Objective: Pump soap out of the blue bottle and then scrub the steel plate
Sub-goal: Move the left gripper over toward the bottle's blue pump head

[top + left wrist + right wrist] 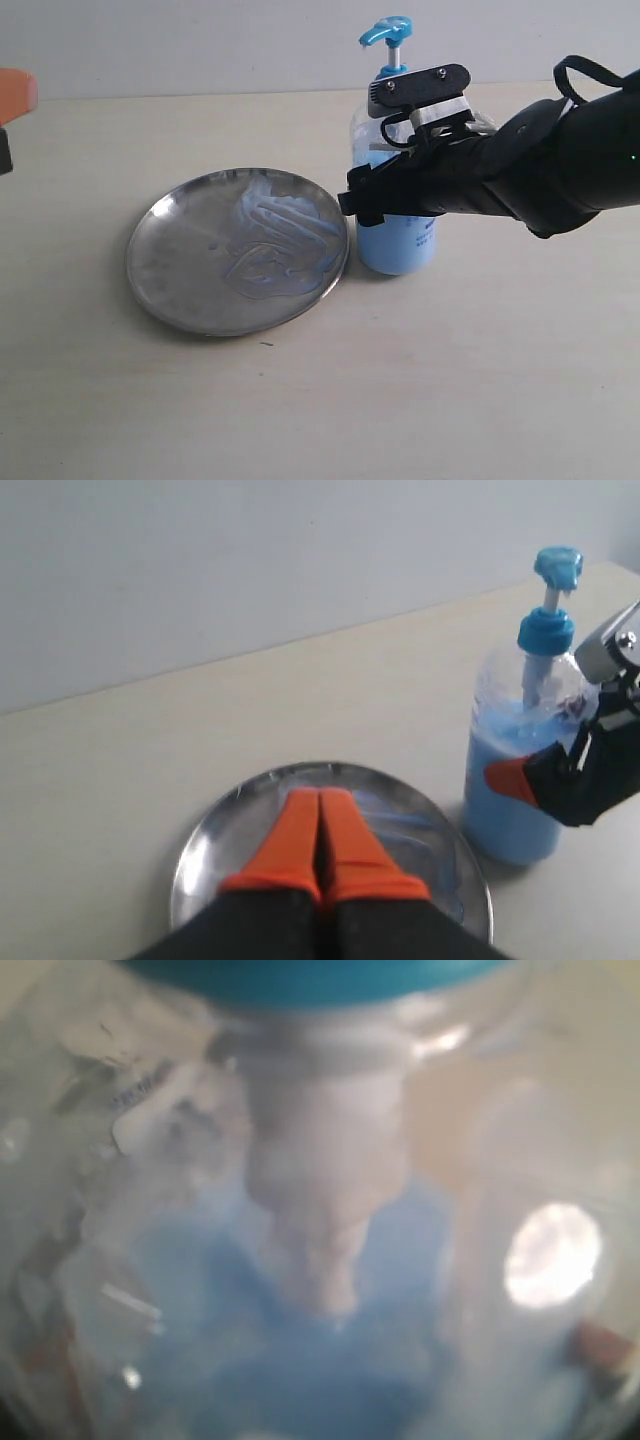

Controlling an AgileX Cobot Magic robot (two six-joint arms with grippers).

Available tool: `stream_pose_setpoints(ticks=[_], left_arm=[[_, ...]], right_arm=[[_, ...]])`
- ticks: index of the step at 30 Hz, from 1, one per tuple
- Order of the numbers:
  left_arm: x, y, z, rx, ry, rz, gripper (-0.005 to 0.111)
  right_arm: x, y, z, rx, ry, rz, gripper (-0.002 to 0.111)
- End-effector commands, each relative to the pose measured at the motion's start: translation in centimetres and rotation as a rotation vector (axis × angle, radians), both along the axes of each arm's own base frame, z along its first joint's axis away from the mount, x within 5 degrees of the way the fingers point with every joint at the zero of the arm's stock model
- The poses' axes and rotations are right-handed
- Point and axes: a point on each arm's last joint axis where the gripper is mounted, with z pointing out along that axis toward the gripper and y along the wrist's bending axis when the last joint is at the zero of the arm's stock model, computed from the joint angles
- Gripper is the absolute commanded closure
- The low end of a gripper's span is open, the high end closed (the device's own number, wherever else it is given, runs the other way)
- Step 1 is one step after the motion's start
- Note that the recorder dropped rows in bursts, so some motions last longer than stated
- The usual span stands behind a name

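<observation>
Gripping blue bottle [400,250], right pincer [366,188] spread wide, left pincer [320,802] closed.

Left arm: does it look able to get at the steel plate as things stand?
Probably yes. The left tool hangs shut to one side of the plate, only bare table between; the right tool is at the bottle beside it.

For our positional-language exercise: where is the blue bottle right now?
In the exterior view the blue bottle stands upright just right of the steel plate, near its rim, with the right tool around its body.
</observation>
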Motion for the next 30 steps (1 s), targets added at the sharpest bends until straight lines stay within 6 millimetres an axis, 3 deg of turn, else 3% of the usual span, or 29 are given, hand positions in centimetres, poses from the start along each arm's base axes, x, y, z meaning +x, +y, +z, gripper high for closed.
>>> stream_pose_setpoints(ticks=[1, 10, 18, 20, 24, 30], left_arm=[[0.6, -0.5, 1.3, -0.066, -0.099, -0.002, 0.107], [0.9, -0.6, 2.4, -0.124, -0.203, 0.0, 0.107], [2.4, -1.6, 0.4, -0.047, -0.064, -0.006, 0.107], [3.4, -3.7, -0.1, 0.04, -0.014, -0.087, 0.107], [4.3, -8.3, 2.0, 0.061, -0.035, -0.225, 0.107], [6.4, -12.4, 4.2, 0.116, -0.041, -0.304, 0.107]], right_arm=[[0.4, -0.1, 1.1, -0.017, -0.058, -0.005, 0.108], [0.4, -0.1, 1.1, -0.032, -0.067, 0.01, 0.108], [0.5, -0.2, 1.2, -0.037, -0.079, 0.0, 0.108], [0.6, -0.2, 1.3, -0.037, -0.081, -0.001, 0.108], [0.5, -0.2, 1.2, -0.037, -0.079, 0.0, 0.108], [0.5, -0.2, 1.2, -0.032, -0.076, -0.004, 0.108]])
